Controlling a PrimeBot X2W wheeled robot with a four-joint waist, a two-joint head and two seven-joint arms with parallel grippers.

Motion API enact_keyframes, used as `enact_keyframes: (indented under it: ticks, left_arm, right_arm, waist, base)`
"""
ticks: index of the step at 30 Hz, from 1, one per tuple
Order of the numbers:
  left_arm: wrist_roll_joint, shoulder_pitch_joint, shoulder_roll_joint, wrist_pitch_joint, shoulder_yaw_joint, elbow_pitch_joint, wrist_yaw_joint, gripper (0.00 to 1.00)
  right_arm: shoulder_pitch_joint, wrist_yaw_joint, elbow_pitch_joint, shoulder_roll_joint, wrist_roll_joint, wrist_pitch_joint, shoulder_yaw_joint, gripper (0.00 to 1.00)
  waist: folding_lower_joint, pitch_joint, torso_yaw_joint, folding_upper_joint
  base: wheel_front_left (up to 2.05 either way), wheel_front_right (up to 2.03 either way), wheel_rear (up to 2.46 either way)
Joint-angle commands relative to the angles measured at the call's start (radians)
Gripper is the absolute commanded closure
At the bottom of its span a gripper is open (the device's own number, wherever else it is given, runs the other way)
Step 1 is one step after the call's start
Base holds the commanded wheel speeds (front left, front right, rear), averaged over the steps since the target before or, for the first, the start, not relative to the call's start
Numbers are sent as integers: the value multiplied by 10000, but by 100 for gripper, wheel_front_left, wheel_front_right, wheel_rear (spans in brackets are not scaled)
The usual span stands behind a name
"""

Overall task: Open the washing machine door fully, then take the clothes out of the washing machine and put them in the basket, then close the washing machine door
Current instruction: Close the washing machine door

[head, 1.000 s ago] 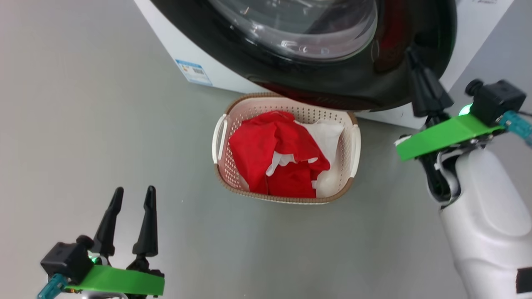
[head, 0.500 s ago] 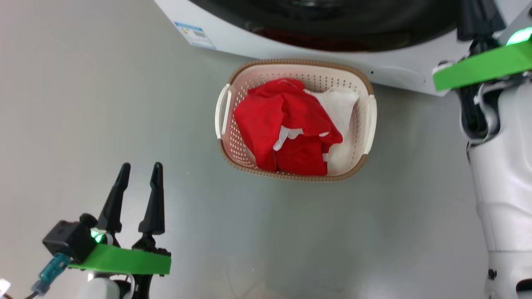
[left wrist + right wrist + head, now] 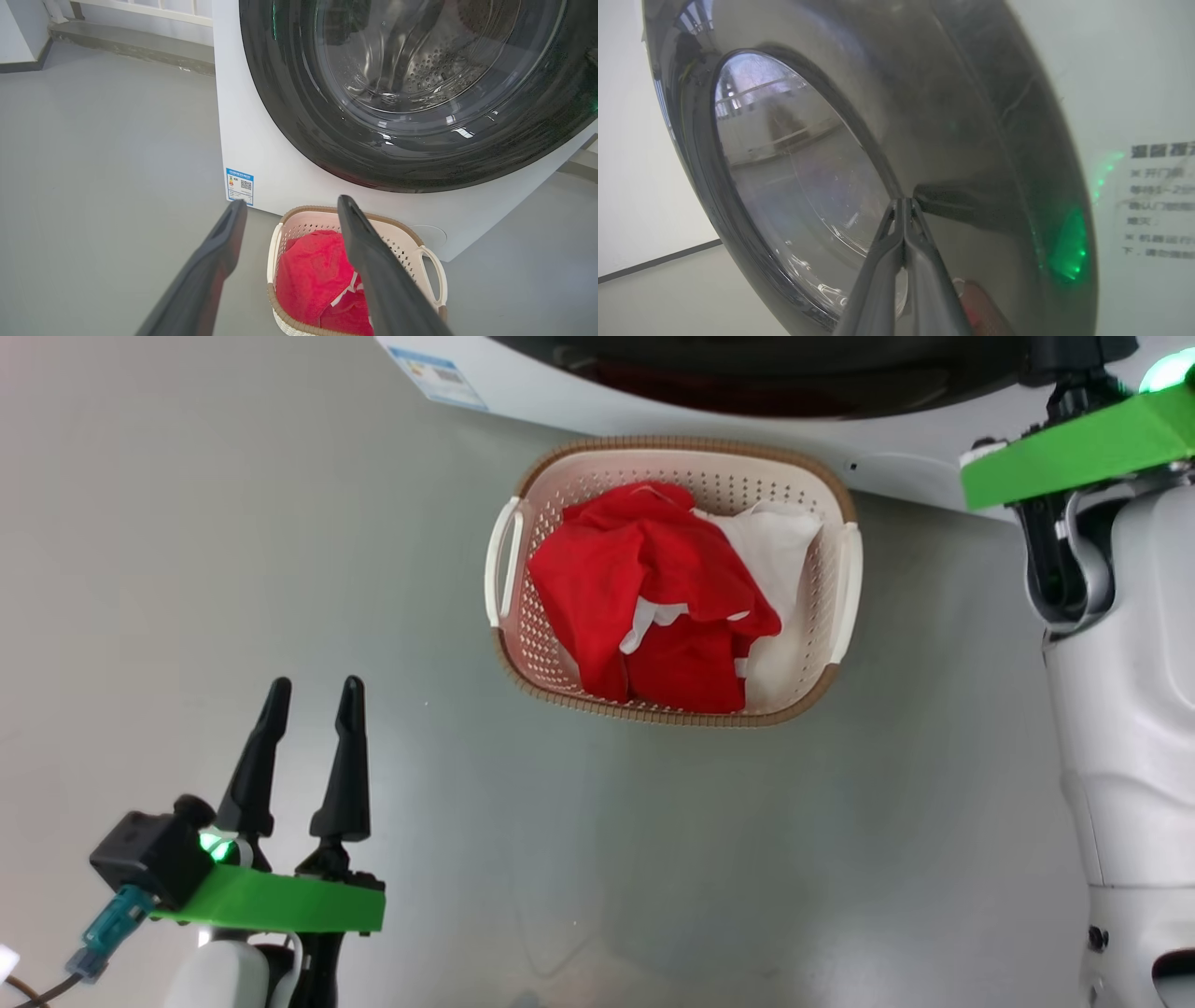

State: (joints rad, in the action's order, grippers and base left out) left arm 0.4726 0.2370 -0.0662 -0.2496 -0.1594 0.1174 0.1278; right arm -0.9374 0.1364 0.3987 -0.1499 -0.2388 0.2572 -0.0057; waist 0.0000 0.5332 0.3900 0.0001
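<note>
Our right gripper (image 3: pixel 903 201), jaws pressed together, touches the washing machine door (image 3: pixel 980 116); our left gripper (image 3: pixel 315 686) (jaws spread) hovers above the floor (image 3: pixel 187 523).

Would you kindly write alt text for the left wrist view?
The glossy black washing machine door, apparently closed, fills the front of the white washing machine. Below it the basket holds red clothes, between the open fingers of the left gripper.
</note>
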Motion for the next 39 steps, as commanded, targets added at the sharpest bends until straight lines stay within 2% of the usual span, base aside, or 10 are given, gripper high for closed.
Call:
enact_keyframes:
  ticks: [1,2,3,5,15,26,39]
  left_arm:
    - [-13,49,-300,-122,423,-117,29,0]
    - [-31,17,-311,-122,440,-92,29,0]
    - [-31,17,-311,-122,440,-92,29,0]
    - [-69,-65,-350,-122,467,-38,29,0]
    - [-278,-735,-640,-122,788,206,29,0]
    - [-397,-1516,-853,-122,1074,444,29,0]
    - [-488,-2174,-1085,-122,1182,565,29,0]
  right_arm:
    - [481,-57,-162,159,11,46,419,83]
    - [654,-57,-120,150,-8,46,581,58]
    - [654,-57,-120,150,-8,46,581,58]
    - [1034,-57,-72,160,-71,46,851,0]
    - [3313,-57,-68,245,-503,46,1710,0]
    - [5689,-57,-477,257,-815,46,1589,0]
    - [7343,-57,-919,241,-1017,46,1378,0]
  waist:
    - [0,-293,-156,-1]
    - [0,-398,-203,-1]
    - [0,-398,-203,-1]
    - [0,-620,-315,-1]
    - [0,-1867,-1127,-1]
    - [0,-3009,-1992,-1]
    - [0,-3910,-2759,-1]
  base:
    - [0,0,0]
    - [0,0,0]
    - [0,0,0]
    - [0,0,0]
    - [0,0,0]
    - [0,0,0]
    - [0,0,0]
